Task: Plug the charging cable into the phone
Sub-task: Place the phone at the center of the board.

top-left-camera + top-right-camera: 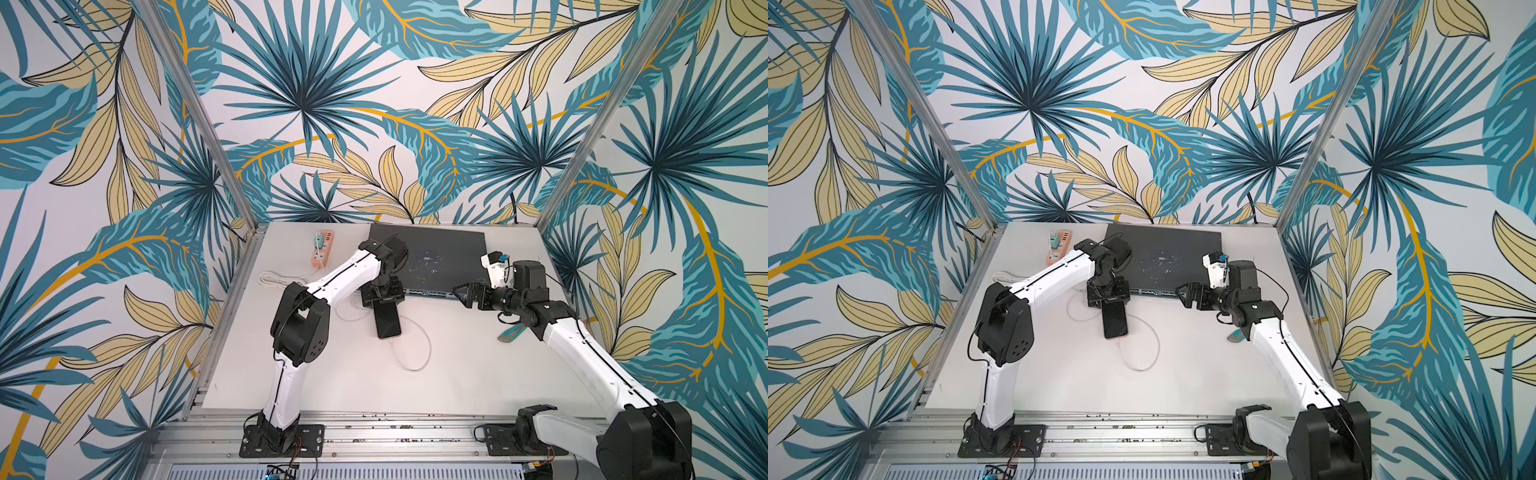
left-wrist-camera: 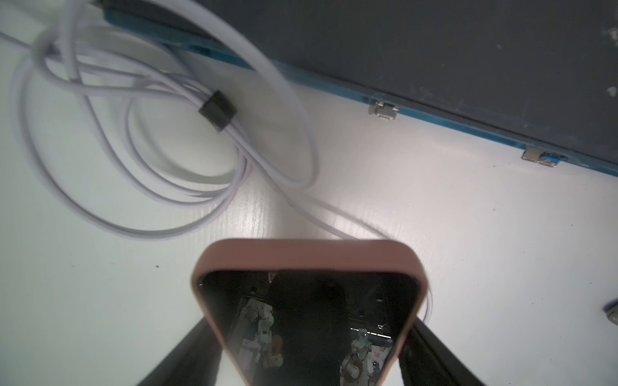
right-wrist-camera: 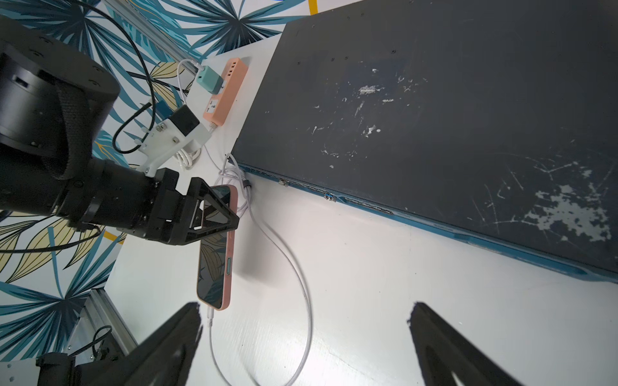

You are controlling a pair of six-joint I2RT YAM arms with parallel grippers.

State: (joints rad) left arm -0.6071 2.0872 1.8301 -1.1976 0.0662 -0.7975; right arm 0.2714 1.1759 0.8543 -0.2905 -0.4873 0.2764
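Across the back of the white table (image 1: 478,374) lies the dark grey network switch (image 1: 436,257), its scuffed top facing up. Just in front of the switch's front edge, toward its left end, the left gripper (image 1: 384,306) points down and clasps the phone (image 1: 389,326) across its width. Its fingers (image 2: 434,361) press on the pink edges at the end nearest the switch. Off the switch's front right corner, the right gripper (image 1: 461,293) hovers with its jaws spread wide and nothing between them. The phone is held above the table, screen up, running straight away from the switch. The charging cable (image 3: 311,327) loops loosely on the table in front of the switch, beside the phone. Its small connector (image 3: 210,314) sits in the phone's end farthest from the switch.
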